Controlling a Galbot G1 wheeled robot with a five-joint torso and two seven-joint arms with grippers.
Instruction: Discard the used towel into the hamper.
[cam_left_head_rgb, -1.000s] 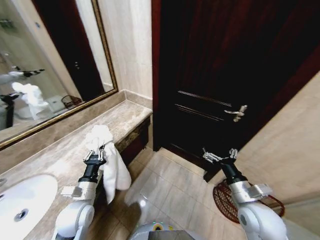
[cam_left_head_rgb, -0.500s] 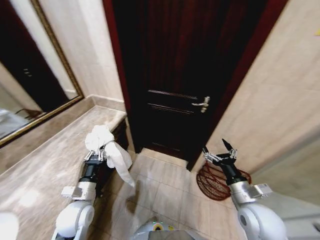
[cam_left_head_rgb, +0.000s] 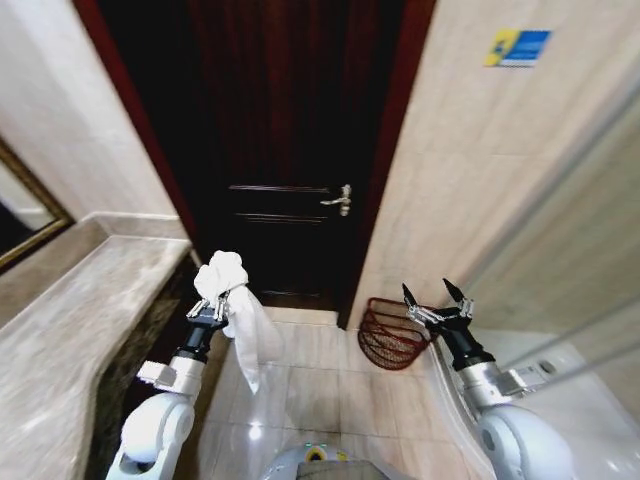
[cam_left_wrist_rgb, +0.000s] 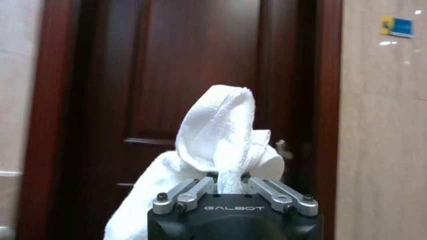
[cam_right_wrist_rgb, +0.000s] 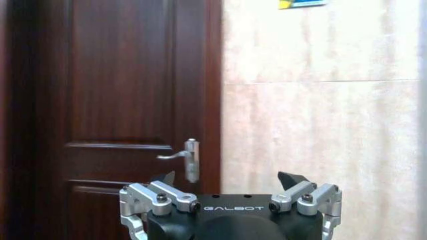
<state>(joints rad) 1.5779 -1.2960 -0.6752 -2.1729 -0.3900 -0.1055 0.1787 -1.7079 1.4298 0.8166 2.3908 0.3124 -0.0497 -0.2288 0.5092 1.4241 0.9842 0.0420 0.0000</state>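
Left gripper (cam_left_head_rgb: 212, 306): clamped on the white towel (cam_left_head_rgb: 243, 322), which was held aloft beside the counter (cam_left_head_rgb: 70, 310).
Right gripper (cam_left_head_rgb: 436, 303): fingers spread apart, nothing held.
Hamper (cam_left_head_rgb: 391, 333): seen on the floor against the wall, by the dark door (cam_left_head_rgb: 280, 140).

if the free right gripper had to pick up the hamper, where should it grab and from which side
Probably the top rim of the hamper, coming down from above. It stands upright on the floor against the wall, flaring wider at the rim, and the open weave gives thin wire to pinch. The right gripper is open beside it; the left gripper holds the towel.
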